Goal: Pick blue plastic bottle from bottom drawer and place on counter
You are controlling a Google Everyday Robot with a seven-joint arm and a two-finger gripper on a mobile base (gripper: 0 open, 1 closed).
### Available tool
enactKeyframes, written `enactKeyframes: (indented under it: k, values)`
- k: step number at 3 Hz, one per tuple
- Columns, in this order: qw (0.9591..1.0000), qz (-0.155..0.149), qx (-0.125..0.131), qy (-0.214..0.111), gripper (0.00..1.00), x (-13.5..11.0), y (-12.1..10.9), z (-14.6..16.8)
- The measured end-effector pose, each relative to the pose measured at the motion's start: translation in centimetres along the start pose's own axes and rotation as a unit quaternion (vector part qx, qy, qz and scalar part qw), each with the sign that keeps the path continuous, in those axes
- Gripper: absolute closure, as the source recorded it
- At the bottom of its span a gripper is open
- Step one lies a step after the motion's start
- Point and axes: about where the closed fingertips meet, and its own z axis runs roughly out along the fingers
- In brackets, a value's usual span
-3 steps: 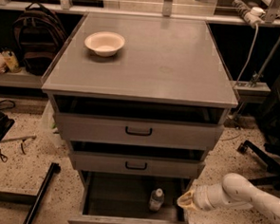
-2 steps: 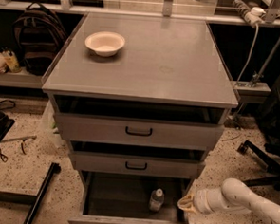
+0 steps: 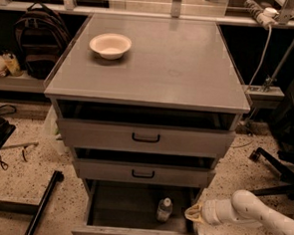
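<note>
The blue plastic bottle (image 3: 164,209) stands upright in the open bottom drawer (image 3: 131,208), right of its middle, its white cap up. My gripper (image 3: 190,212) comes in from the right on a white arm and sits at the drawer's right side, level with the bottle and a short way right of it, not touching it. The counter (image 3: 155,65) is the grey top of the cabinet, well above.
A cream bowl (image 3: 110,45) sits on the counter's back left. Two upper drawers with black handles (image 3: 145,138) are slightly open. A backpack (image 3: 39,43) is on the left shelf. A black stand (image 3: 42,203) lies on the floor at left, a chair base (image 3: 273,167) at right.
My arm has dropped a little lower and shifted slightly at the drawer's right side. The bottle has not moved.
</note>
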Motion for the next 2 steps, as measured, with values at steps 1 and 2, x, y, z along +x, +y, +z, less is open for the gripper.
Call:
enactKeyframes:
  k: [1, 2]
  values:
    - [0.9996, -0.019, 0.019, -0.009, 0.64, -0.22, -0.17, 0.51]
    - [0.9986, -0.037, 0.035, -0.013, 0.4, -0.23, -0.31, 0.72]
